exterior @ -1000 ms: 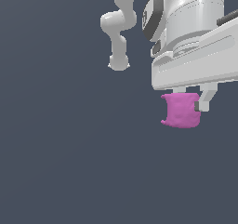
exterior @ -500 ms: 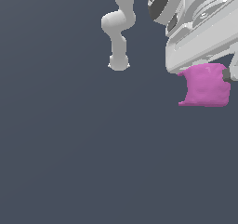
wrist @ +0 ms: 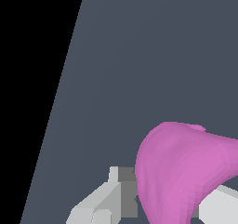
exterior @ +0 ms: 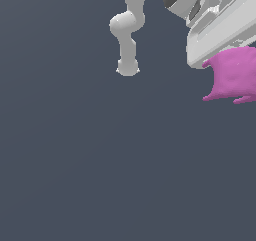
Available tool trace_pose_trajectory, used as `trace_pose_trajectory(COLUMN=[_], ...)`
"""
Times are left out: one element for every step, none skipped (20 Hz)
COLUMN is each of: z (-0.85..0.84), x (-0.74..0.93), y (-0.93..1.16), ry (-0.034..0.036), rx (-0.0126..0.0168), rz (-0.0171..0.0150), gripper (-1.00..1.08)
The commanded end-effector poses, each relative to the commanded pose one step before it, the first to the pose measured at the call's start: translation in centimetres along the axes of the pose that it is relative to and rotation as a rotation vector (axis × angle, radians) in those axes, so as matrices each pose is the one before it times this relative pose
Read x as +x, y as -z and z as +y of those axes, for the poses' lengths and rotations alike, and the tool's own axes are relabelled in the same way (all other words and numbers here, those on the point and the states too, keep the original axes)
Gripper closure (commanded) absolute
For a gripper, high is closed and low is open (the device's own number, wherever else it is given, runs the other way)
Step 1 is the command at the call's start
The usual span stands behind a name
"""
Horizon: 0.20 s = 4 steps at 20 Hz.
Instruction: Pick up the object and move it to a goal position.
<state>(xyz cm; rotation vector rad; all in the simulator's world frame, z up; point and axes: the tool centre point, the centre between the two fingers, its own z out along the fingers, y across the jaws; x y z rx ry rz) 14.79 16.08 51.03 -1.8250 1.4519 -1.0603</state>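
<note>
The object [exterior: 231, 76] is a magenta-pink lump with pointed tips, hanging in the air at the exterior view's right edge and partly cut off by it. Directly above it is the white palm [exterior: 220, 32] of my hand, whose fingers do not show in this view. In the wrist view the object [wrist: 183, 169] fills the space between my two fingers, and my gripper [wrist: 160, 211] is shut on it. One grey-white finger [wrist: 104, 202] shows beside the object, and a corner of the other peeks out past it.
The arm's white links [exterior: 127, 35] rise over the plain dark grey floor [exterior: 100, 160]. In the wrist view the floor [wrist: 153, 56] ends at a straight edge, with black beyond it.
The gripper and the held object have moved toward the exterior view's right and slightly up, looming larger and now partly out of frame.
</note>
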Motion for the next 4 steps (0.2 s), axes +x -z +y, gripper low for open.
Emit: trace_pose_trajectory(z=[-0.225,-0.044,-0.029,-0.003], x=[0.012,-0.004,0.008,-0.015], y=[0.215,0.043,0.034,-0.005], ry=[-0.00352,-0.00055,-0.00037,0.0], rx=[0.00469,0.00085,0.00058,0.0], rz=[0.00524,0.00094,0.00069,0.0], gripper=[1.08,1.08,1.08,1.08])
